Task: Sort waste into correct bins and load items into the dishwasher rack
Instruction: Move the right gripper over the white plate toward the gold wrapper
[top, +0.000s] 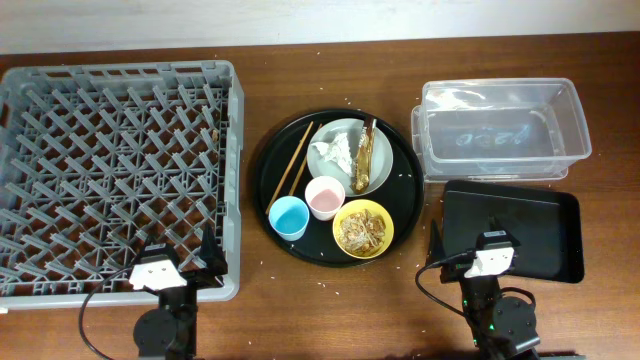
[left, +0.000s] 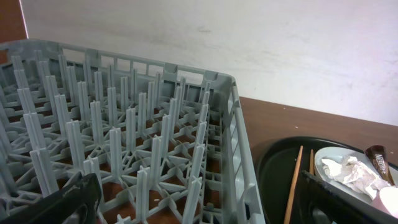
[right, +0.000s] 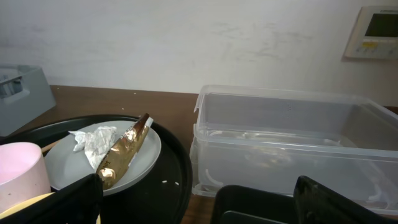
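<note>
As far as I can judge, nothing is sorted or loaded yet. The dishwasher rack (top: 120, 72) on my left carries nothing on its pegs. Both bins on my right look unfilled. The clear tub (top: 500, 88) shows only faint marks on its floor (glare or smears, I cannot tell which), and the shallow black tray (top: 545, 225) just in front of it is bare.

Everything sits on the round black tray (top: 262, 180), which rests on the surface (top: 330, 320) between the rack and the bins. The plate (top: 382, 148) lies toward the tray's far side, with the crumpled napkin (top: 333, 153) and the gold-brown wrapper (top: 365, 160) side by side on it. The chopsticks (top: 293, 160) lie on the tray just left of the plate. Along the near side stand the blue cup (top: 288, 216), the pink cup (top: 325, 197) and the yellow bowl (top: 386, 238), the bowl holding the food scraps (top: 362, 230).

My left jaws are apart and hold nothing, hanging over the rack's near right corner. My right jaws are likewise apart and hold nothing, above the near left edge of the shallow black tray.

So the whole job is left, I reckon. Three kinds of waste must go to the bins, and five items to the rack. The plate and bowl probably need clearing before they can be racked.
</note>
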